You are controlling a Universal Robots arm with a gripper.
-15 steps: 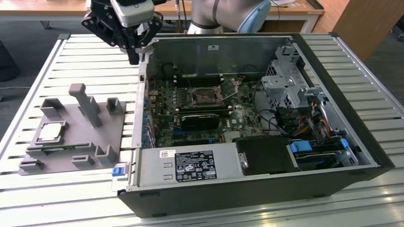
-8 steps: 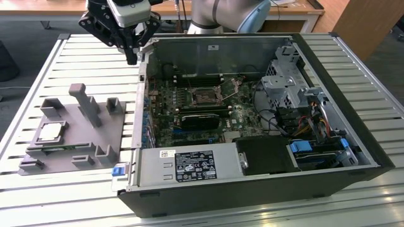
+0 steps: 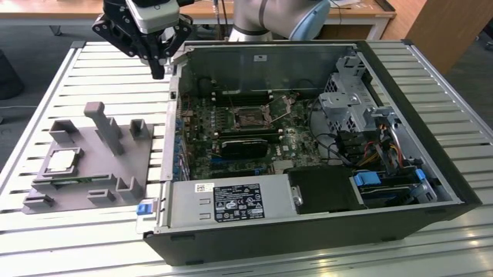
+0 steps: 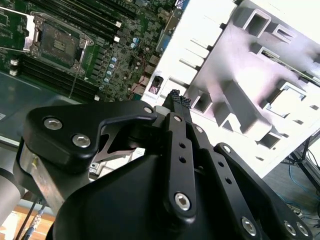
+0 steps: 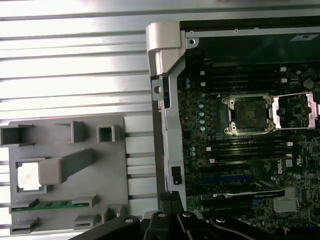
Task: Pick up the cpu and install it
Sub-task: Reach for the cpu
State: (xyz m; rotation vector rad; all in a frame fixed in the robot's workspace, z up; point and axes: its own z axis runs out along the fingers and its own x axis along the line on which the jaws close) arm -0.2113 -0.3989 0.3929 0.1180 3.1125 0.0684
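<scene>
The cpu (image 3: 62, 161) is a small silvery square lying flat in a recess of the grey plastic tray (image 3: 96, 176), on the exterior view's left. In the first wrist view the cpu (image 5: 28, 176) sits near the tray's (image 5: 107, 165) left edge. My gripper (image 3: 158, 71) hangs above the slatted table beside the open computer case's corner, well away from the cpu. Its black fingers (image 4: 176, 100) are pressed together with nothing between them. The motherboard socket (image 3: 248, 119) stands open inside the case, and both wrist views show the socket (image 5: 248, 114) (image 4: 57, 42).
The open computer case (image 3: 308, 231) takes up the table's middle and the exterior view's right, its metal wall (image 5: 161, 90) between tray and board. A green memory stick (image 5: 50, 206) lies in the tray beside tall grey posts (image 3: 108, 127). Bare slats (image 3: 115, 69) run under the gripper.
</scene>
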